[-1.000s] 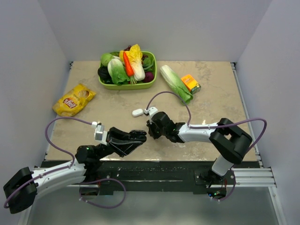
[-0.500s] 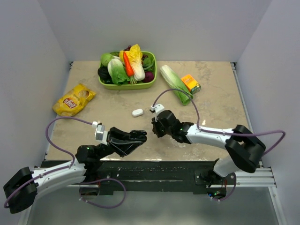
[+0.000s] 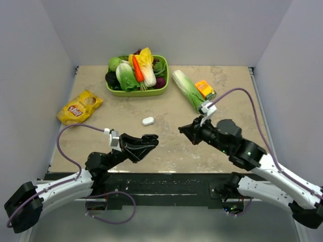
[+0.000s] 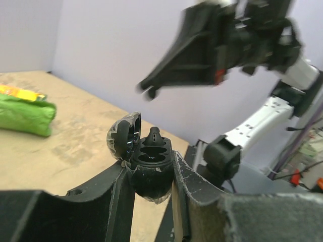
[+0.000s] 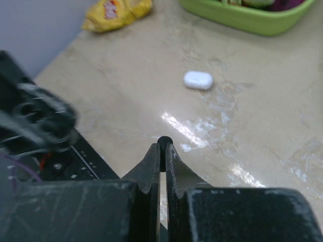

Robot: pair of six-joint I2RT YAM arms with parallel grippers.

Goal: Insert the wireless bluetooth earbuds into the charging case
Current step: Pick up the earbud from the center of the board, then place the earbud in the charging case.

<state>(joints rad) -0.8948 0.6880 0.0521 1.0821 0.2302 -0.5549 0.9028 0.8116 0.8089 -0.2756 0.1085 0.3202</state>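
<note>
My left gripper [image 4: 151,174] is shut on a black charging case [image 4: 151,156], held above the table's front edge [image 3: 146,144]. The case's lid [image 4: 122,136] stands open to the left. One black earbud [image 4: 155,134] sits upright in the far slot, and the near slot looks empty. My right gripper [image 5: 163,149] is shut, pinching a tiny black earbud [image 5: 164,141] at its fingertips. In the top view it hangs over the table [image 3: 184,129], to the right of the case and apart from it. The left wrist view shows it blurred above the case [image 4: 150,91].
A small white oval case [image 3: 148,121] lies shut mid-table, also in the right wrist view [image 5: 198,80]. At the back stand a green basket [image 3: 136,93] of vegetables, a loose cabbage [image 3: 189,91] and an orange carton [image 3: 205,89]. A yellow chip bag [image 3: 79,107] lies left.
My right arm has lifted from the table and moved a little to the right, its gripper staying shut. The left gripper with the case has shifted slightly.
</note>
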